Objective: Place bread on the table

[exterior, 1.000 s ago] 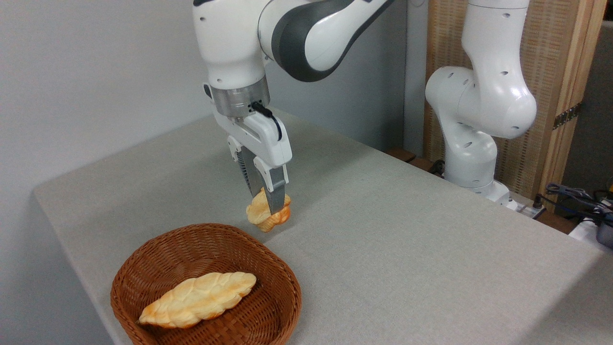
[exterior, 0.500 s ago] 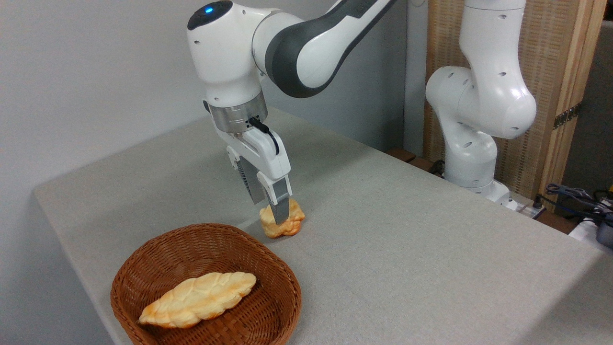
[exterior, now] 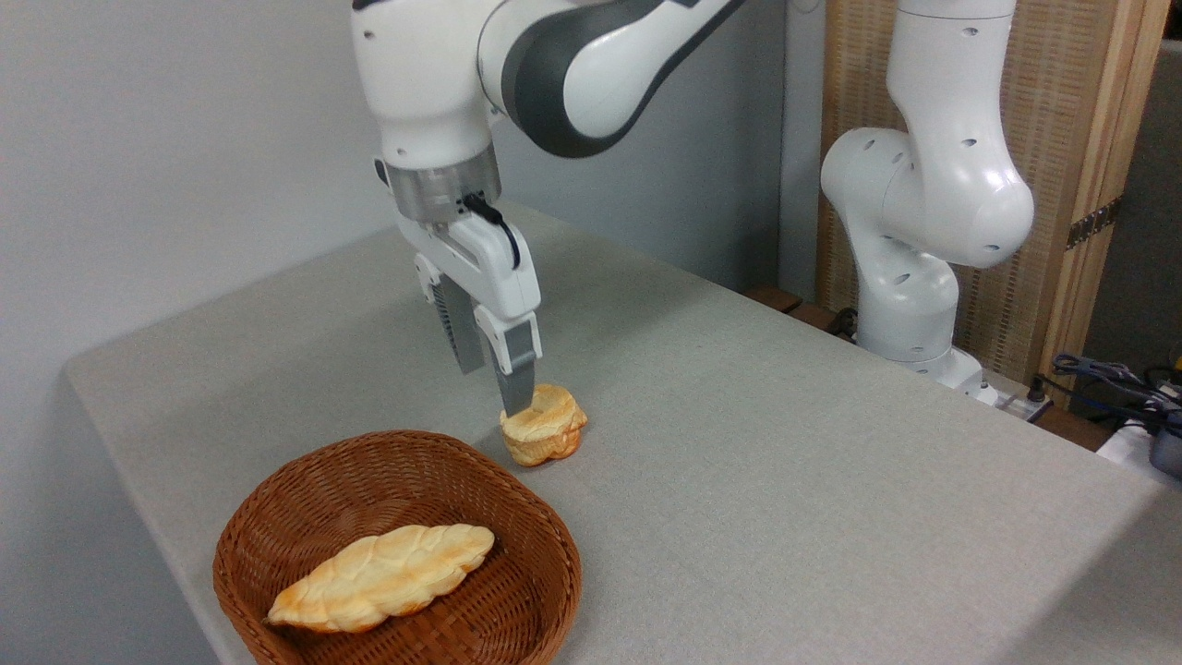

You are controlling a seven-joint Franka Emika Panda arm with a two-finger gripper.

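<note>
Grey-beige cloth covers the table (exterior: 785, 443), and the bread (exterior: 544, 437) sits on it just below and slightly to the right of the pincer (exterior: 494, 383). The fingers stand parted and hold nothing: the nearer finger (exterior: 517, 388) hangs with its tip right at the bun's upper left edge, perhaps touching it, while the farther one is up and to the left, clear of the bun. Below and to the left of the pincer, close to the bun but not touching it, lies the wicker basket (exterior: 517, 591) with the braided loaf (exterior: 383, 577) inside.

By the look of it the bun is set down and the task is all but done; what remains is getting the pincer away cleanly. The risk lies in that near fingertip: if it drags sideways instead of lifting straight up, it could nudge the light bun, tip it off its flat base, or roll it toward the basket rim. A sticky or snagging pad could also lift the bun a little and drop it askew. A downward drift would squash the top
</note>
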